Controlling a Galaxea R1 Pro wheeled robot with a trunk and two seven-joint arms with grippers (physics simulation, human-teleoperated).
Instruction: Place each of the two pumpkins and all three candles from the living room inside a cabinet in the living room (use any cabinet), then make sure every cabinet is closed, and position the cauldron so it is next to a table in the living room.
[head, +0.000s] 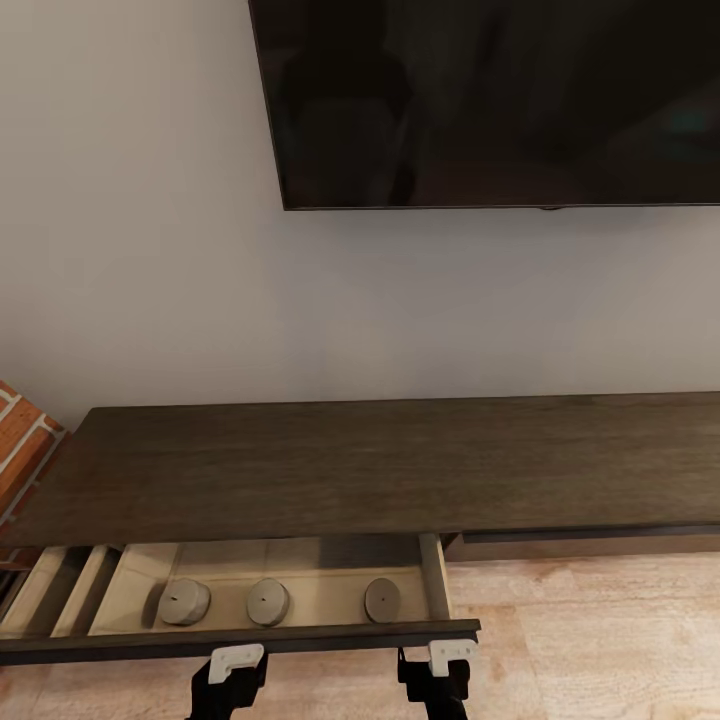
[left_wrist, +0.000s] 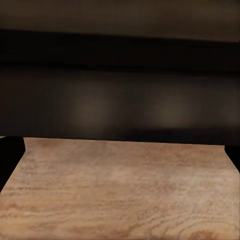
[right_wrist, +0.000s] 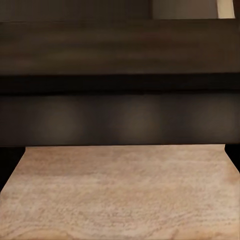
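Head view: both arms cut off at frame bottom, so jaw state of left gripper (head: 237, 663) and right gripper (head: 450, 655) can't be told. Cabinet (head: 380, 465) is dark brown and low against the wall; drawer (head: 240, 640) pulled out, three grey candles (head: 268, 602) inside, front edge right at both grippers. Left wrist view: blurred dark drawer front (left_wrist: 120, 107) close up, wood floor (left_wrist: 120, 190) below. Right wrist view: same front (right_wrist: 120, 115).
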